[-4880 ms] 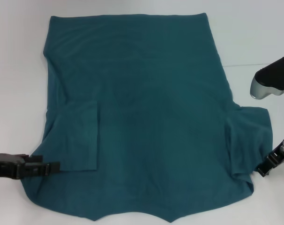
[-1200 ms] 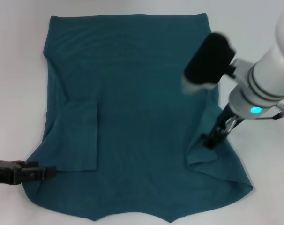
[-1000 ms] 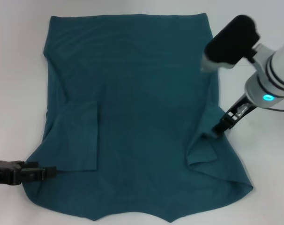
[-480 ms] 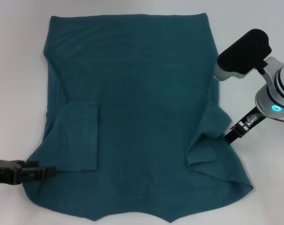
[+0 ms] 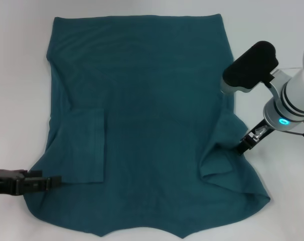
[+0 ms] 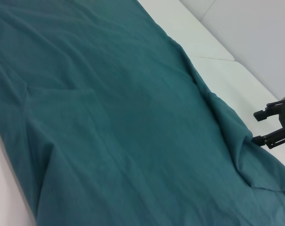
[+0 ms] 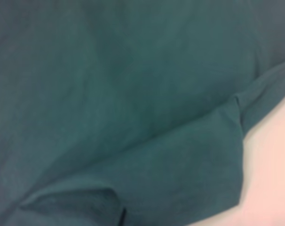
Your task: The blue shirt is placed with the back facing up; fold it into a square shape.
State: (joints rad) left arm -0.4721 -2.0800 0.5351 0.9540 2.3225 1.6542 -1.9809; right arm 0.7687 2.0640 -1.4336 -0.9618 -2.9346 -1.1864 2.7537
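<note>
No text, label, brand, number or sign can be read anywhere: the blue shirt [image 5: 142, 115] shows only its plain upper side, with no lettering in any view.

A white bench [image 5: 21, 90] carries the blue shirt [image 5: 142, 115] (spread flat, both sleeves folded inward), just beside the right end effector [image 5: 244, 146].

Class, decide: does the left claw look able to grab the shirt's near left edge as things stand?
Probably not. The left claw hovers too high above the shirt edge, with nothing between them.
</note>
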